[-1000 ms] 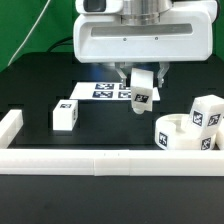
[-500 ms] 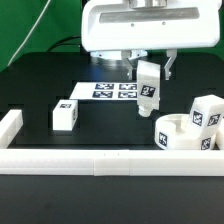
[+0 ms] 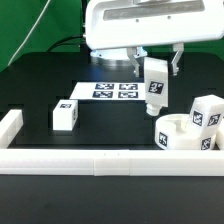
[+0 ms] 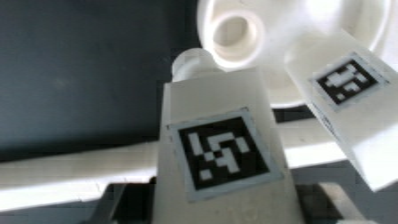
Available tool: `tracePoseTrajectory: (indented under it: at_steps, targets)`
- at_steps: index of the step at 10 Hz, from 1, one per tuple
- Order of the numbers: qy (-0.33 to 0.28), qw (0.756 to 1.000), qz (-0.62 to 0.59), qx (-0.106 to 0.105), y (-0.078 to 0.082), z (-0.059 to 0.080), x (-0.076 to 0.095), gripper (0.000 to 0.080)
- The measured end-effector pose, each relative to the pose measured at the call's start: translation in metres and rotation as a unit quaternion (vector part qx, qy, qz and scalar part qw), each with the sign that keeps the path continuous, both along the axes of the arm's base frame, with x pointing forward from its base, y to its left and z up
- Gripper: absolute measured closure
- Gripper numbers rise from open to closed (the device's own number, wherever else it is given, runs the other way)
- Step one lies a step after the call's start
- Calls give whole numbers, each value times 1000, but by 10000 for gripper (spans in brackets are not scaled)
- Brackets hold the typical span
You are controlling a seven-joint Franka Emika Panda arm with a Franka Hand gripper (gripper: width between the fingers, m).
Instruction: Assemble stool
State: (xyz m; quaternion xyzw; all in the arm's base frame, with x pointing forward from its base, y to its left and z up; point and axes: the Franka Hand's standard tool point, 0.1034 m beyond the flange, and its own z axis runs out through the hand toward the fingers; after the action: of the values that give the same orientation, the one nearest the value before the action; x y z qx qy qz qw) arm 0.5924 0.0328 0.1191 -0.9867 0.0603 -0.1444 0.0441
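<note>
- End effector [image 3: 157, 68]: fingers pinched on the top of one white stool leg, the held leg [image 3: 155, 90], which hangs clear of the counter [image 3: 100, 128], nearly upright with a slight tilt.
- Held leg, wrist view [image 4: 214, 130]: one black-and-white square tag fills its near face. The pattern is a coded block figure with no readable letters or numerals.
- Seat [image 3: 190, 142]: a round white disc lying on the counter at the exterior view's right, below and to the right of the held leg and apart from it. A square tag [image 3: 163, 134] shows on its side wall. The wrist view shows the seat [image 4: 294, 20] with one round socket hole [image 4: 238, 35] open.
- Standing leg [image 3: 207, 112]: rises above the seat's rim on its right side, with tags on two faces. Whether it sits in a socket cannot be told.
- Loose leg [image 3: 66, 115]: lies alone on the counter at the exterior view's left, well apart from the seat, with a tag on top.
- Open room: bare black counter lies between the loose leg and the seat, and nothing lies directly under the held leg.
- Marker board [image 3: 88, 92]: lies flat behind the held leg, carrying printed square tags.
- Border rail [image 3: 100, 162]: a long white bar closing the near edge, just beside the seat, with a short return at the left corner.
</note>
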Motion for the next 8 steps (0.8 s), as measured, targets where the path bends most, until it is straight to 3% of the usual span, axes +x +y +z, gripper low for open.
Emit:
tracePoseTrajectory:
  at_steps: [4,6,8]
  targets:
    - [1,1000,-1,1,2,-2,-1,472]
    - [-24,1000,9,9,16,-1,0,472]
    - [-55,998,22,8,19,3,8,472]
